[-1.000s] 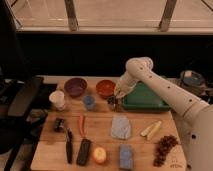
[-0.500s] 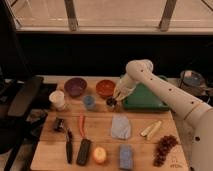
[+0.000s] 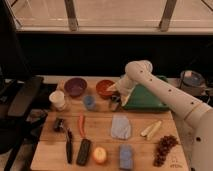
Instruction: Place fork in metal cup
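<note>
The pale blue cup (image 3: 89, 102) and orange bowl (image 3: 105, 88) sit unmoved as the gripper (image 3: 115, 101), barely shifted from a second ago, hovers over the metal cup (image 3: 114, 105); the fork itself cannot be made out.

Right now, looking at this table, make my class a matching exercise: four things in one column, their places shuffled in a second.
Things:
1 white cup
2 grapes
3 purple bowl
4 end effector

Places:
A front right corner of the board
B over the metal cup, by the green tray
C far left edge
D back row, left of the orange bowl

Pairs: 1-C, 2-A, 3-D, 4-B
</note>
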Controlling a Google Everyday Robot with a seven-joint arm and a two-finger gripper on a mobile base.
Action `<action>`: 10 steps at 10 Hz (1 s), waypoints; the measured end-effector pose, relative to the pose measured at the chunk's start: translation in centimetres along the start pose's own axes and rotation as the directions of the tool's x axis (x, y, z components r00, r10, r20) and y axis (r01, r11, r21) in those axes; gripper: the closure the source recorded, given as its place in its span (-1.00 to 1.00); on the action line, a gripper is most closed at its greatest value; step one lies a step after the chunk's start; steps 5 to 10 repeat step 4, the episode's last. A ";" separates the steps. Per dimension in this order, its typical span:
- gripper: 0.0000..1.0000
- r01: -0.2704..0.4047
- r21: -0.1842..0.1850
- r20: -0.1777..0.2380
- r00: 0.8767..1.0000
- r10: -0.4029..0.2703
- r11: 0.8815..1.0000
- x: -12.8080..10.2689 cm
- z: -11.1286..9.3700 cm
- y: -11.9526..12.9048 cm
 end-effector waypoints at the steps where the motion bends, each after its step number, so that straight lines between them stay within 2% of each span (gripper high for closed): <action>1: -0.60 0.000 0.009 -0.013 1.000 0.000 1.000 -0.1 -0.7 -0.2; 2: -0.60 -0.003 0.021 -0.037 0.999 0.004 1.000 -0.3 -1.9 -0.5; 10: -0.60 0.000 0.022 -0.041 0.999 0.001 1.000 -0.4 -2.0 -0.7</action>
